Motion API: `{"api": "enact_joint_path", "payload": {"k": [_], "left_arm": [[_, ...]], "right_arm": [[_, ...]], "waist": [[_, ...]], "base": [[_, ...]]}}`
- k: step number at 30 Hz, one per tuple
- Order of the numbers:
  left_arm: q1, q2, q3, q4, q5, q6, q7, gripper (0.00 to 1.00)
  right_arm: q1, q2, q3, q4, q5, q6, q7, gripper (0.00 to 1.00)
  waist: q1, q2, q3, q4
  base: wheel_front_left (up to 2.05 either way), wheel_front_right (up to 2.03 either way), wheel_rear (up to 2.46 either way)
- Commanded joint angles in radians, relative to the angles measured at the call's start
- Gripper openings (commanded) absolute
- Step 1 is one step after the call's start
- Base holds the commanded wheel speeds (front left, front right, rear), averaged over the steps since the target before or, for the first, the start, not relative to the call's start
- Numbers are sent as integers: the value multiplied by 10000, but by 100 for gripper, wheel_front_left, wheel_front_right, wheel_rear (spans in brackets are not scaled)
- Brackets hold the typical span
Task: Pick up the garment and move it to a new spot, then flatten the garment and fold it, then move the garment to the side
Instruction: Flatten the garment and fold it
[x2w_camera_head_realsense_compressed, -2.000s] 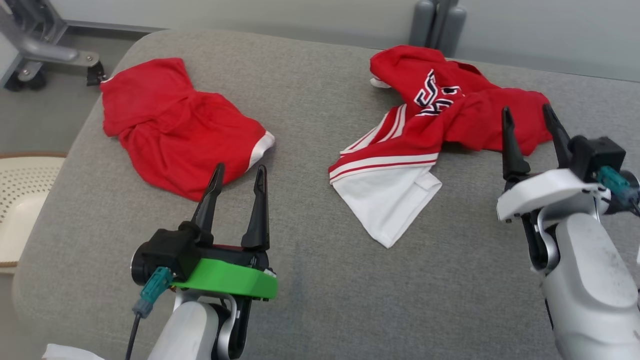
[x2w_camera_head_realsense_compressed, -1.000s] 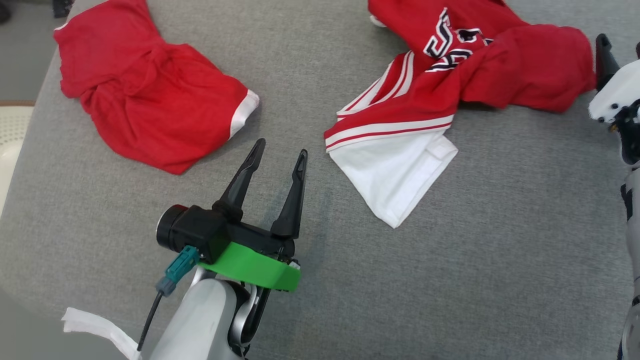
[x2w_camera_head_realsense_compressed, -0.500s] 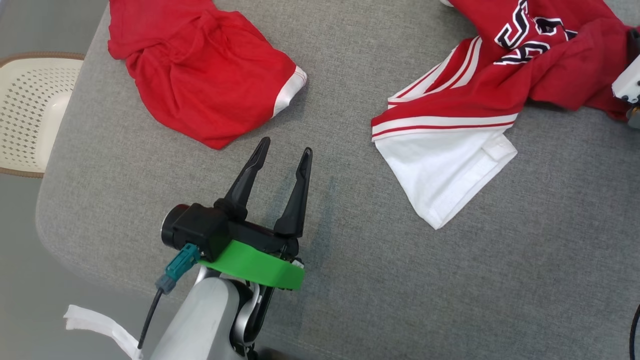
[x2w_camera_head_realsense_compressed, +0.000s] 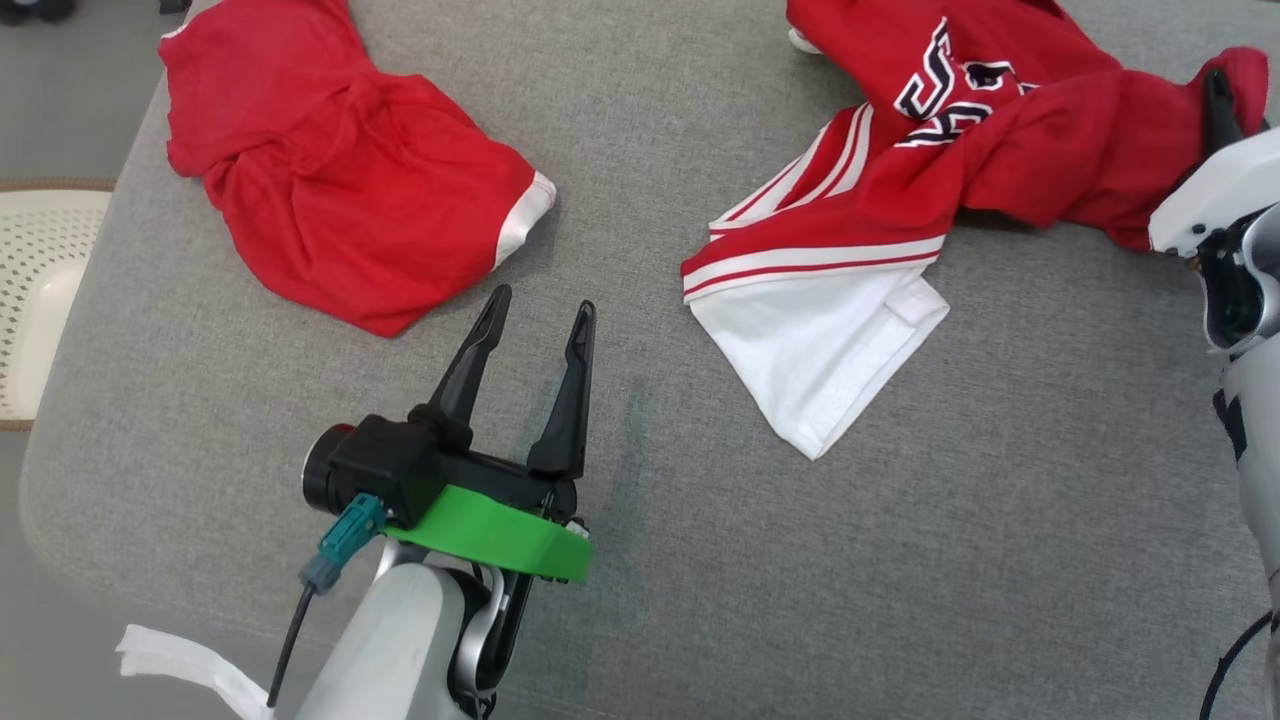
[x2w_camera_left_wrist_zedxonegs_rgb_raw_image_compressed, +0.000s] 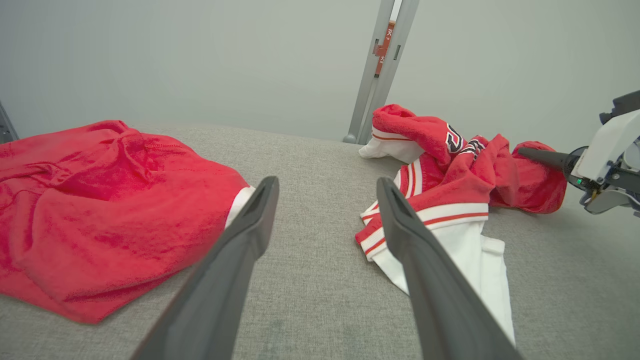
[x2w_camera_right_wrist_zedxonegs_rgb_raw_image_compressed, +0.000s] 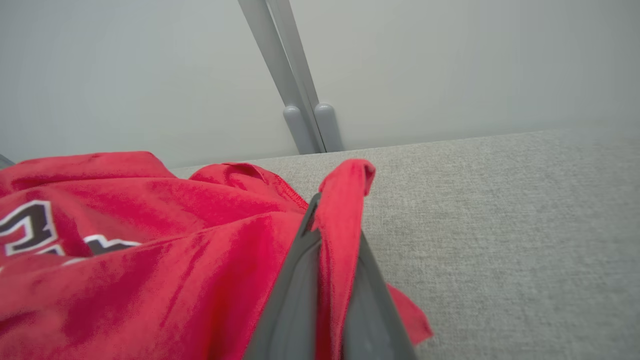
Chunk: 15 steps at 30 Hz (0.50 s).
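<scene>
Right gripper (x2w_camera_head_realsense_compressed: 1220, 100), head view: sitting at the far right edge, fingers clenching together on a red edge of the jersey (x2w_camera_head_realsense_compressed: 880, 215). 1 dark finger is showing above the white wrist shell, its tip lying against the cloth. The jersey is lying crumpled across the upper right of the grey padded surface (x2w_camera_head_realsense_compressed: 900, 560), lettering facing up, striped band and white panel trailing toward the middle. The left gripper (x2w_camera_head_realsense_compressed: 541, 302) is sitting at lower centre, its 2 fingers spreading apart and grasping nothing, tips pointing at the bare grey between the 2 garments. A second plain red garment (x2w_camera_head_realsense_compressed: 340, 210) is lying bunched at upper left, well apart from the jersey. A white perforated basket (x2w_camera_head_realsense_compressed: 40, 290) is showing beyond the left edge of the padding.

Left wrist view: the left gripper (x2w_camera_left_wrist_zedxonegs_rgb_raw_image_compressed: 327, 185) is holding its fingers wide, nothing between them but grey padding. The plain red garment (x2w_camera_left_wrist_zedxonegs_rgb_raw_image_compressed: 100, 200) is lying to the left, the jersey (x2w_camera_left_wrist_zedxonegs_rgb_raw_image_compressed: 440, 190) to the right. The right gripper (x2w_camera_left_wrist_zedxonegs_rgb_raw_image_compressed: 527, 152) is reaching in from the right edge, its dark tip pressing into the jersey's red fold. A grey post (x2w_camera_left_wrist_zedxonegs_rgb_raw_image_compressed: 380, 75) is rising behind.

Right wrist view: the right gripper (x2w_camera_right_wrist_zedxonegs_rgb_raw_image_compressed: 334, 220) is pinching a narrow ridge of red fabric that is sticking up past the fingertips. The rest of the jersey (x2w_camera_right_wrist_zedxonegs_rgb_raw_image_compressed: 150, 260) is spreading left, with bare padding lying to the right.
</scene>
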Motion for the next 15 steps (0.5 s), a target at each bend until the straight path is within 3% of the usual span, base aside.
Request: {"api": "enact_joint_path", "payload": {"k": [1, 9, 15], "left_arm": [[170, 27, 13, 39, 28, 37, 0, 100], [639, 27, 492, 197, -12, 115, 0, 100], [867, 29, 1059, 32, 5, 197, 0, 100]], "right_arm": [[413, -36, 238, -237, 298, -12, -287, 0], [2621, -632, 2383, -2471, 1748, -14, -1818, 0], [4133, -1917, 3969, -4040, 1542, -14, -2134, 0]], "waist": [[-1, 0, -565, -501], [-1, 0, -1385, -1287], [-1, 0, -1762, -1708]], "base": [[0, 0, 0], [0, 0, 0], [0, 0, 0]]}}
